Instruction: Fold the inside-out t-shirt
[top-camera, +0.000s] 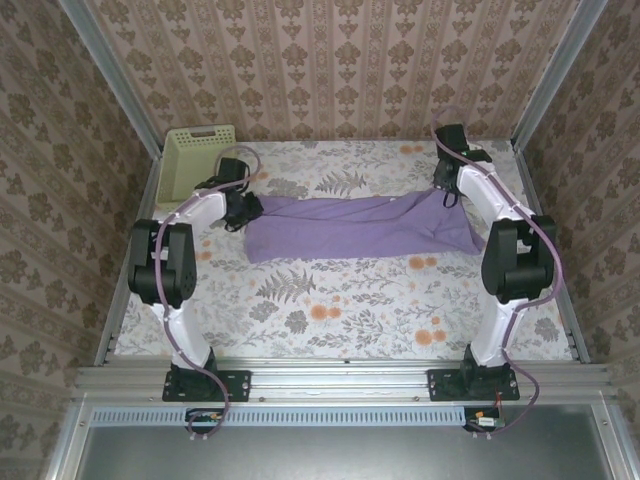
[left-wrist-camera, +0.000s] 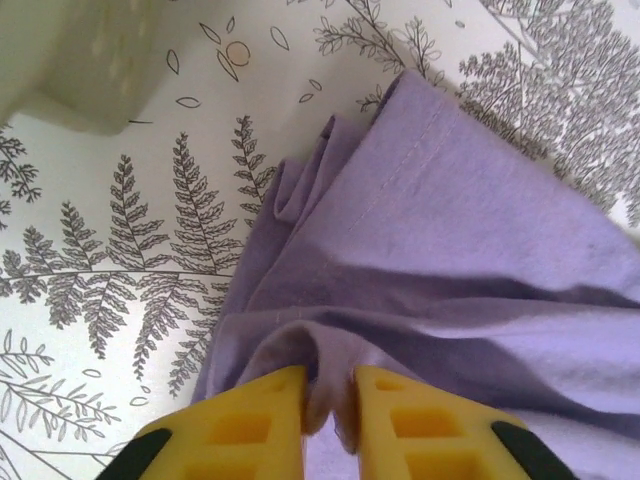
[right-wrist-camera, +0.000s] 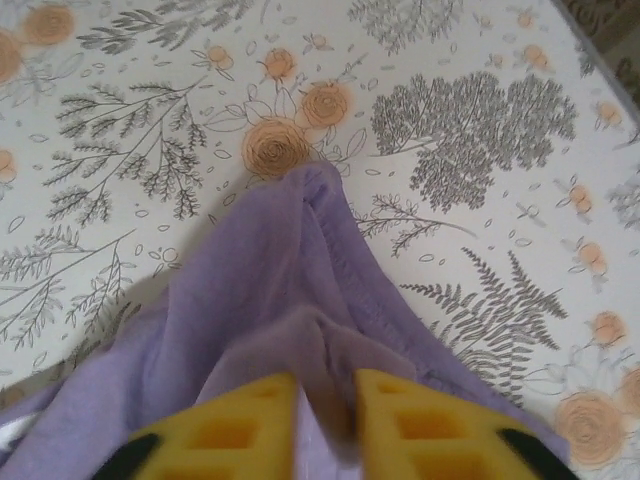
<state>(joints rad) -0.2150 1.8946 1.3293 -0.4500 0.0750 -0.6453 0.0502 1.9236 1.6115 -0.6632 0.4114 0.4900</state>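
Holds the inside-out t-shirt (top-camera: 360, 228) stretched across the floral tablecloth's (top-camera: 330, 300) centre, nine o'clock end clamped in the left gripper (left-wrist-camera: 330, 385), three o'clock end in the right gripper (right-wrist-camera: 325, 385), apparently mid-fold, next needing both ends swung evenly toward six o'clock.

t-shirt (top-camera: 360, 228) – lavender-purple | tablecloth (top-camera: 340, 300) – white, grey ferns, orange flowers | basket (top-camera: 195, 160) – pale green

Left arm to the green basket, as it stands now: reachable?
Probably yes. The basket sits close by in the far left corner, but the left end effector is shut on a fold of the shirt.
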